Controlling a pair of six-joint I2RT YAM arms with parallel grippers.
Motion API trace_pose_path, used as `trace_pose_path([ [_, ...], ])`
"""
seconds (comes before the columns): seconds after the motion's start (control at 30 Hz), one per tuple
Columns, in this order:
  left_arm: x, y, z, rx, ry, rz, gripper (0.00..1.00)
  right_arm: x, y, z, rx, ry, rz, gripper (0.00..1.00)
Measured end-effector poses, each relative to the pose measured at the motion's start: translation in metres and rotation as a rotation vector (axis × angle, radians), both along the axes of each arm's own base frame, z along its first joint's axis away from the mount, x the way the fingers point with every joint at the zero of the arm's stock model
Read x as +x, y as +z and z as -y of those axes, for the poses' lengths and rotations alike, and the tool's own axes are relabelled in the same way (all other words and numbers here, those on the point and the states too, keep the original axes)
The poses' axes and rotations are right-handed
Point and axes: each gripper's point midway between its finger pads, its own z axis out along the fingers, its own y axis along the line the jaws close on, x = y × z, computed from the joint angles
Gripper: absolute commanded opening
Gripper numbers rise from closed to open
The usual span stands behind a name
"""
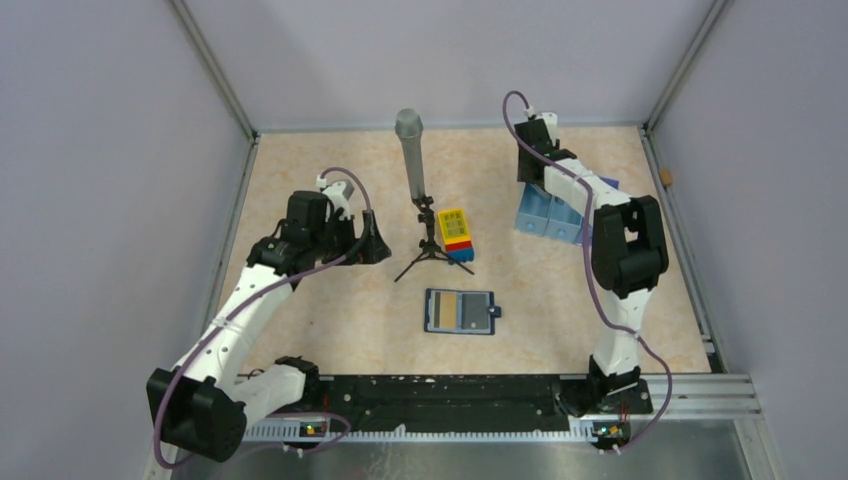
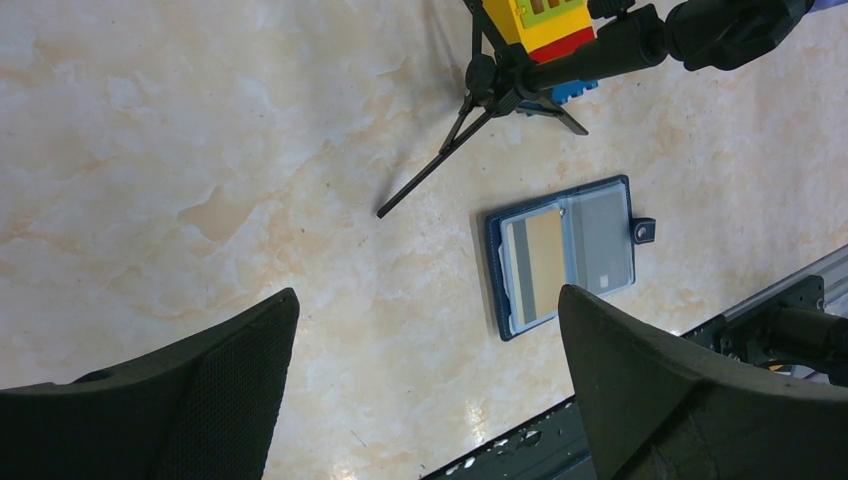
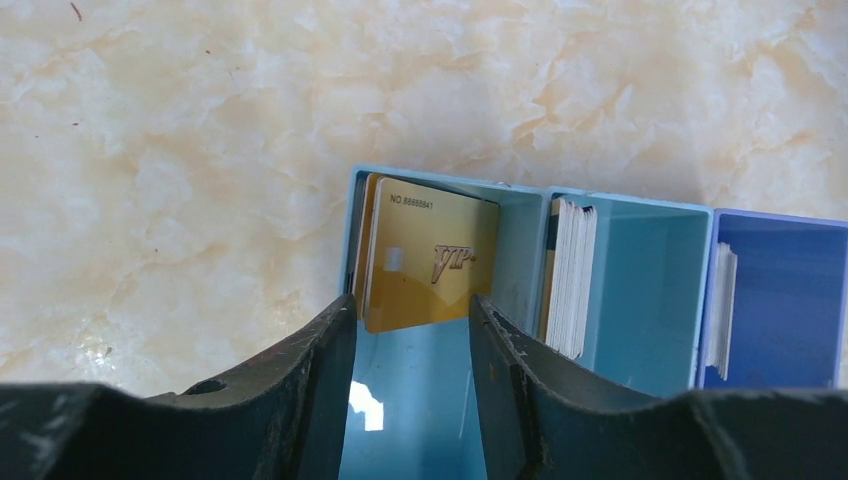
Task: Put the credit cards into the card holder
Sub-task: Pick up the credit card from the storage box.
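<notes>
Gold plastic VIP credit card (image 3: 425, 265) stands in a pale blue three-compartment tray's (image 3: 630, 203) end bin, between the right tool's (image 3: 412, 300) parted fingers; grip unclear. Pinch squarely, lift straight. Navy folding card holder (image 1: 459, 311) lies open on the bench (image 1: 330, 330); left tool (image 2: 428, 292) gapes, empty.

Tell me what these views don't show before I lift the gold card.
- Right wrist: whether the right hand actually pinches the gold card.
- Right wrist: what stands behind that card; it covers most of it.
- Top view: the tray's contents; the right arm covers them.
- Left wrist: print on the cards in the card holder; too small.
</notes>
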Motion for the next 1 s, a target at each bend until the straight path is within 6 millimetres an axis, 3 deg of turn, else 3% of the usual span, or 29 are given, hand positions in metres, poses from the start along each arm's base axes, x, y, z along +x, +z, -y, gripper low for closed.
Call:
trace_pose_path([
  [0.3,-0.001,-0.005,-0.001,0.003,0.001,-0.011,0.99,0.001,-0.004,-0.01,0.059,0.013,-0.004,0.59],
  [0.43,-0.002,-0.005,-0.001,0.004,0.0,-0.013,0.99,0.003,-0.011,-0.012,0.074,0.005,-0.014,0.6],
  [0.63,-0.002,-0.006,-0.001,0.003,0.0,-0.014,0.99,0.006,-0.032,-0.012,0.063,-0.008,-0.056,0.58],
  [1.0,-0.002,-0.006,-0.001,0.002,0.0,-0.015,0.99,0.006,-0.032,-0.012,0.063,-0.01,-0.057,0.46],
])
